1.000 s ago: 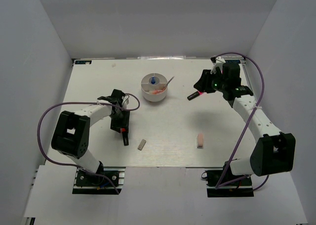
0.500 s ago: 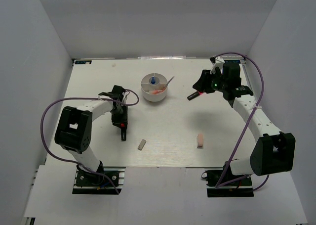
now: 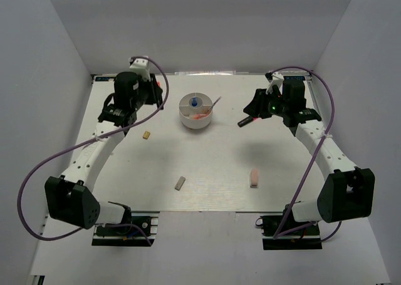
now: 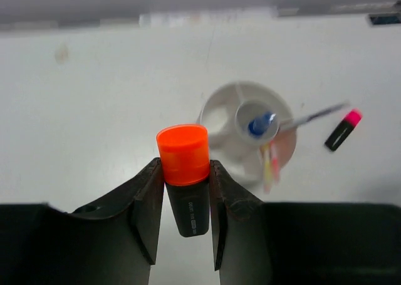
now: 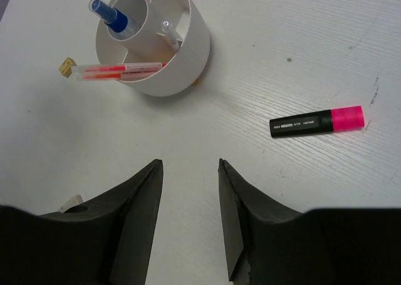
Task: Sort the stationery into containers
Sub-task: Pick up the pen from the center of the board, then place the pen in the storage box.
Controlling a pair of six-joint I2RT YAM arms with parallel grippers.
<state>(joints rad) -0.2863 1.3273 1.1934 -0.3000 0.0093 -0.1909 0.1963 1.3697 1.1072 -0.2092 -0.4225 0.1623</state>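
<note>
White table [image 3: 207,166]: tub [image 3: 195,124] holds pens [image 5: 119,71] and bottle [image 5: 109,14]; left gripper [image 4: 183,167] pinches orange highlighter [image 4: 183,152], right gripper [image 5: 188,167] spread empty; pink highlighter [image 5: 316,123], erasers [image 3: 254,177] remain out.

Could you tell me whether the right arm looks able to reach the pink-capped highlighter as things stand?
Probably yes: the right claw is open and empty, and the pink-capped highlighter lies alone on the bare table just off to its side, with nothing covering it.

No legible text anywhere. Tiny white print along black barrel of pink-capped highlighter [image 5: 316,123] and on orange-capped highlighter [image 4: 185,178], too small to read.
</note>
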